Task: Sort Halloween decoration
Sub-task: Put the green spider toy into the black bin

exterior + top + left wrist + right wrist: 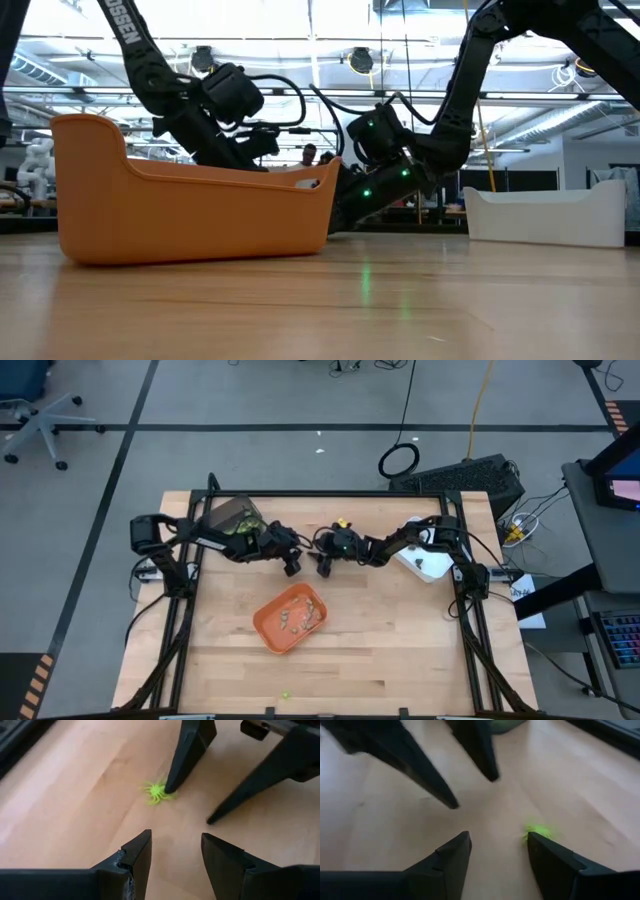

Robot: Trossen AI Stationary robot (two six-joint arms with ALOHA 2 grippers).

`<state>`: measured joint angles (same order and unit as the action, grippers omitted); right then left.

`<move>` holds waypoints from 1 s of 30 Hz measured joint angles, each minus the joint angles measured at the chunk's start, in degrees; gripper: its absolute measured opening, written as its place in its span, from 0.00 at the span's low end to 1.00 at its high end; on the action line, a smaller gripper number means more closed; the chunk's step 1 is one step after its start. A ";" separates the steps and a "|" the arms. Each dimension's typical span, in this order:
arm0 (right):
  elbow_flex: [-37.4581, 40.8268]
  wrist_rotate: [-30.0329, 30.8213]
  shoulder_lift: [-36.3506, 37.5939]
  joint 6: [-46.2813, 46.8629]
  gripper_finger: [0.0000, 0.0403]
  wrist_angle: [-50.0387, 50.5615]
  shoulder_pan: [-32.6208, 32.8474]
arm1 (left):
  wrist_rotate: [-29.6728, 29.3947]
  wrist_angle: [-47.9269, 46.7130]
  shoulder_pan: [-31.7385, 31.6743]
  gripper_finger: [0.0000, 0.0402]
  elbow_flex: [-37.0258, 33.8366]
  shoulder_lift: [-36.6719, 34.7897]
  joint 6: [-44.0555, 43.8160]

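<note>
Your orange tray (190, 215) hides its contents in the low view. The writing on one arm reads clearly. On the pale wooden counter (400, 650), both hands sit spread: the right hand (497, 852) has one finger tip touching the lime-green spider (157, 791), and the left hand (175, 852) faces it nearby.

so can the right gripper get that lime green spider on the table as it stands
Probably not. The right gripper is open and low over the bare wood, with the lime-green spider just outside one of its fingertips. The left gripper faces it close by, open, but nothing lies between the right fingers and the spider.
</note>
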<state>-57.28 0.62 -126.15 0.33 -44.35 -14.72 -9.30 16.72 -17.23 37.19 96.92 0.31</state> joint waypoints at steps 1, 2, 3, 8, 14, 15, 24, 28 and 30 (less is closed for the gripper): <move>0.00 -1.18 0.00 -0.20 0.47 0.01 0.04 | 0.86 0.00 -0.21 0.43 0.00 0.03 0.43; 0.00 -2.42 0.00 -0.41 0.47 0.01 0.06 | 1.48 0.11 -0.38 0.43 0.00 0.00 1.01; 0.00 -3.43 0.00 -0.61 0.47 0.01 0.06 | 1.77 0.33 -0.45 0.43 0.00 -0.01 1.55; 0.04 -3.80 0.94 1.23 0.47 1.41 0.24 | 1.82 0.07 -0.53 0.43 0.00 -0.04 1.75; 0.20 -4.74 6.65 0.36 0.47 12.41 0.39 | 1.83 -2.73 -0.38 0.43 0.00 -0.04 0.50; 0.22 -3.78 6.85 -0.17 0.47 12.63 0.39 | 1.83 -2.76 -0.38 0.43 0.00 -0.04 0.47; 0.23 4.85 4.91 -1.17 0.47 8.72 -0.42 | 1.83 -2.76 -0.38 0.43 0.00 -0.04 0.56; 0.18 6.32 3.31 -1.32 0.47 5.51 -0.81 | 1.83 -2.74 -0.38 0.43 0.00 -0.04 0.56; 0.14 6.30 2.56 -1.28 0.46 4.25 -1.10 | 2.21 -2.71 -0.38 0.43 0.00 -0.04 0.54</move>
<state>-57.13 6.92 -123.59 -0.95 -40.10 -15.82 -7.09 14.01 -17.61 37.19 96.88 0.85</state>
